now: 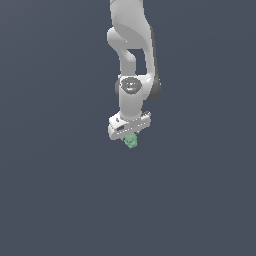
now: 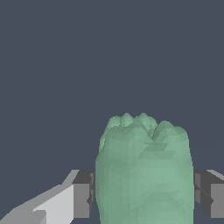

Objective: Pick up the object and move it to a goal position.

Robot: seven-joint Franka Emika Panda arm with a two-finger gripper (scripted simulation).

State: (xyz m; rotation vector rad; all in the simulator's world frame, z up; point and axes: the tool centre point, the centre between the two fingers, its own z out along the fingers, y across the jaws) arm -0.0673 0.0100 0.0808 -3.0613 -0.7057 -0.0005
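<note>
Fingers (image 2: 83, 200): two dark grey pads, one on each side of the object (image 2: 144, 173), both pressed against its flanks; I log them as clamped on it. Gripper (image 1: 130, 136): white, pointing straight down at the end of the white arm (image 1: 131, 60), seen near the middle of the exterior view. Object: pale mint-green blob, lumpy and bumpy on its crown, narrower than the gripper body, protruding just beneath it. Surroundings: uniform dark slate-blue field; I cannot make out any desk edge or corner, nor tell whether the object touches a surface.
</note>
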